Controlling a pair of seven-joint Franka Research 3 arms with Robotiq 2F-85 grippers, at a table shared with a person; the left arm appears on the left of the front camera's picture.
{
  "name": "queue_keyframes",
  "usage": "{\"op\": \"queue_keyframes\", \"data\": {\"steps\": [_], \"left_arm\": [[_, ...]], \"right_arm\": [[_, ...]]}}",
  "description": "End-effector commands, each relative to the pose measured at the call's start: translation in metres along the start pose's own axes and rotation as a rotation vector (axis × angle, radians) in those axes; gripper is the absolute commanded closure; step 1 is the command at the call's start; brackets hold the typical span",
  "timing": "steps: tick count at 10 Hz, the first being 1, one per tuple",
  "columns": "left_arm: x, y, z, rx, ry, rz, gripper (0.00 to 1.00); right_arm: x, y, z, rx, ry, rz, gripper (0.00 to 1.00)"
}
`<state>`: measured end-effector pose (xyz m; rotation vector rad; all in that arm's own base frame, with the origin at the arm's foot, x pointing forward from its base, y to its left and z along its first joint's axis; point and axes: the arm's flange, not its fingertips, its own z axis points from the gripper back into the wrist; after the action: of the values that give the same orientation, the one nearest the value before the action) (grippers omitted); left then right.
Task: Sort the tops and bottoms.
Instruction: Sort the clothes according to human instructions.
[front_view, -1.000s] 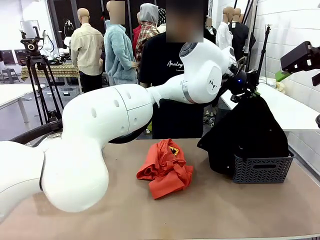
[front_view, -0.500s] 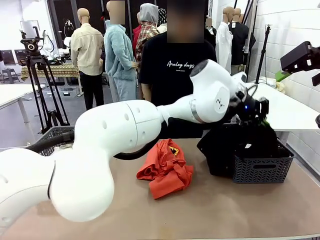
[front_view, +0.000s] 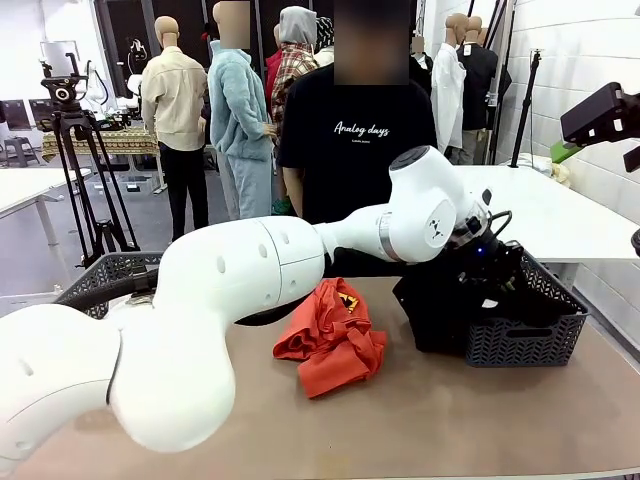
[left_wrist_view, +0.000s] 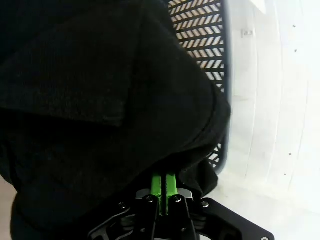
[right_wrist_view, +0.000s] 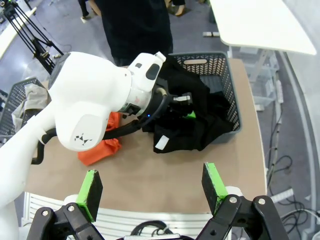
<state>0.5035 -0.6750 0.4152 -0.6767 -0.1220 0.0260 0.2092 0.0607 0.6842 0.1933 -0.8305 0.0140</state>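
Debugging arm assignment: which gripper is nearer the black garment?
Left: left gripper, jaws shut on the black garment at the basket; right gripper, jaws open, high above the table.

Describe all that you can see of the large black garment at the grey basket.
The black garment is plain, matte cloth, crumpled in loose folds. Most of it lies in the grey mesh basket. One part hangs over the basket's left wall down to the table, and a small white label shows there. The left gripper is shut on a fold of it.
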Motion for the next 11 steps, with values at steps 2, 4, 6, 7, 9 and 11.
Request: {"op": "queue_keyframes", "data": {"steps": [2,4,6,7,9,11], "left_arm": [[0.062,-0.066,-0.068,0.075,0.011,0.039,1.00],[0.065,-0.067,-0.081,0.088,0.029,0.042,1.00],[0.066,-0.071,-0.078,0.073,0.020,0.034,1.00],[0.068,-0.071,-0.076,0.066,0.014,0.029,1.00],[0.068,-0.076,-0.071,0.022,0.001,0.005,0.61],[0.072,-0.085,-0.056,-0.022,-0.040,-0.012,0.22]], "right_arm": [[0.000,-0.001,-0.001,0.001,0.011,0.006,0.00],[0.000,-0.001,-0.001,0.001,0.011,0.006,0.00],[0.000,-0.001,-0.001,0.001,0.011,0.006,0.00],[0.000,-0.001,-0.001,0.001,0.011,0.006,0.00],[0.000,-0.001,-0.001,0.001,0.011,0.006,0.00],[0.000,-0.001,-0.001,0.001,0.011,0.006,0.00]]}}
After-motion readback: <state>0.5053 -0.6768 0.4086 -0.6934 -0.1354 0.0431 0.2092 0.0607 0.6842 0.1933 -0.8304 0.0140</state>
